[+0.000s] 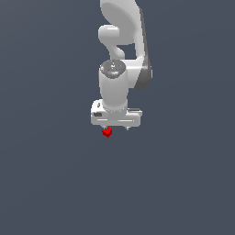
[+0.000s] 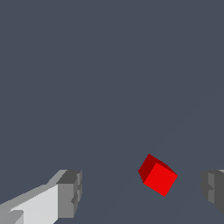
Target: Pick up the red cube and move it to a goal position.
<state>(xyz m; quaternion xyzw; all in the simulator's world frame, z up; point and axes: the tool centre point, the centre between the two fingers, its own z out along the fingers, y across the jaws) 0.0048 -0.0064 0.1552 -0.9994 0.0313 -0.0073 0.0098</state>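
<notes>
Wide apart, my claw (image 2: 142,192) has both fingers spread with clear gaps on either side of the cube (image 2: 158,176), so nothing is gripped. From the wrist camera, one finger (image 2: 70,192) shows as a grey pad on a pale white link, and the other finger (image 2: 214,186) is only a grey block cut off at the picture's edge. Between them sits the cube, bright red, turned so that a corner rather than a flat face points toward the fingers; it lies nearer the cut-off finger than the pale one, yet touches neither. One of its faces is lit bright and the neighbouring one is a darker red. In the exterior view my arm (image 1: 121,55) comes down from twelve o'clock, white with a dark grey panel on its three o'clock side, and ends in the broad white hand body (image 1: 115,114). Just under that body, toward seven o'clock of it, the cube (image 1: 107,132) peeks out as a small red speck, partly tucked beneath the hand. My claw (image 1: 117,127) points straight down there, its fingertips barely showing below the body. Whether the cube rests on the floor (image 1: 55,183) or sits slightly above it I cannot tell, since the ground is one flat slate-blue colour all around.
</notes>
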